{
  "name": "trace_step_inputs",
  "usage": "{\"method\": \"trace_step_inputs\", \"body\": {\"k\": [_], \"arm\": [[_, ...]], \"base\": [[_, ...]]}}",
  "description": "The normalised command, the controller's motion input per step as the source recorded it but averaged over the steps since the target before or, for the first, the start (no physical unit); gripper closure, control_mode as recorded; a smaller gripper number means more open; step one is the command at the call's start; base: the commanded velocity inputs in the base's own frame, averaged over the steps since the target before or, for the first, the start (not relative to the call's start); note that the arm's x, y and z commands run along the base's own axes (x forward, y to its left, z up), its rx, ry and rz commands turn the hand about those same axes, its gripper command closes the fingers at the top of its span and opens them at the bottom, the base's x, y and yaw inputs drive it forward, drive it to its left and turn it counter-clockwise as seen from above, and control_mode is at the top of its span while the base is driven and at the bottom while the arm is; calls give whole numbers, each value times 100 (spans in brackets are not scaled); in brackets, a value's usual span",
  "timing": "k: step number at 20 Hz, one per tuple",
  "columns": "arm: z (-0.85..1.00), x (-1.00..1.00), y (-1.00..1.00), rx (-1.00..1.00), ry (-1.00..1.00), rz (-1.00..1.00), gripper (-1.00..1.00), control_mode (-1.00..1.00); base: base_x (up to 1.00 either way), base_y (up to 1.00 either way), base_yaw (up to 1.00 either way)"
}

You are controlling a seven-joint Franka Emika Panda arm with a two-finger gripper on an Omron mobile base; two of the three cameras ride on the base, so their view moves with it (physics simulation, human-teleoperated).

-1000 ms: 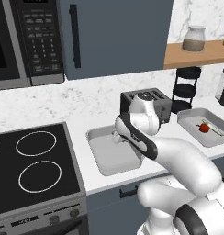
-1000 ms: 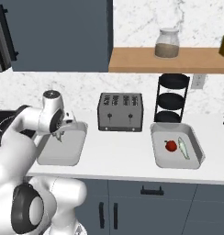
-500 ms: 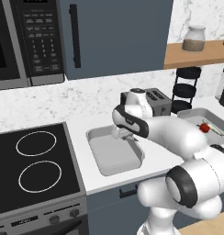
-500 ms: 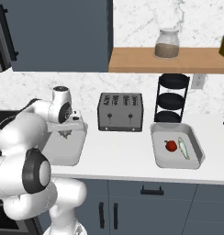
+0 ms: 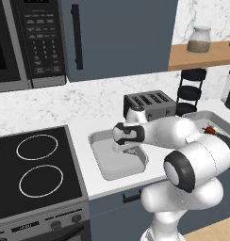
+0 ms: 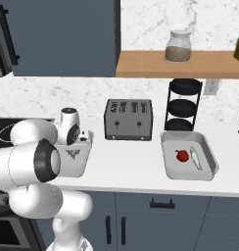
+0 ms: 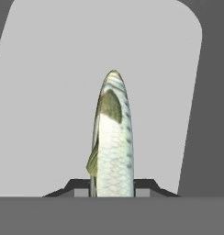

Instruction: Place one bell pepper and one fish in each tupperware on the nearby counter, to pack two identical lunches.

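Observation:
My gripper point(image 7: 112, 186) is shut on a silvery scaled fish point(image 7: 113, 137) that lies roughly level above the bare light-grey floor of the left tupperware point(image 7: 49, 92). From the base cameras the hand point(image 5: 128, 148) hangs just over that tupperware point(image 5: 112, 167), with my gripper point(image 6: 72, 153) low above its floor point(image 6: 83, 165). The right tupperware point(image 6: 209, 171) holds a red bell pepper point(image 6: 182, 155) and a second fish point(image 6: 195, 158) side by side. That tray point(image 5: 201, 115) sits at the far right of the white counter point(image 6: 126, 162), its pepper point(image 5: 209, 129) partly behind my arm.
A dark slotted toaster point(image 6: 129, 119) stands behind the gap between the trays. A black tiered rack point(image 6: 185, 104) is behind the right tray. A wooden shelf point(image 6: 141, 71) with a jar point(image 6: 178, 46) hangs above. A black stovetop point(image 5: 36, 164) lies left of the counter.
The arm has folded round and the hand has sunk lower over the left tupperware, still holding the fish. The right tray's contents have not moved.

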Motion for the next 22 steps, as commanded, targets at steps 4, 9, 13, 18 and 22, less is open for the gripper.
{"method": "trace_step_inputs", "body": {"k": [4,9,13,18,22], "arm": [[0,54,27,0,0,-1,100,-100],[1,24,9,0,3,-2,-100,-100],[1,-5,0,0,1,-2,-100,-100],[7,-27,0,-7,-2,0,-100,-100],[42,-96,-21,-3,-14,0,-100,-100]], "base": [[0,0,0],[0,0,0],[0,0,0],[0,0,0],[0,0,0]]}}
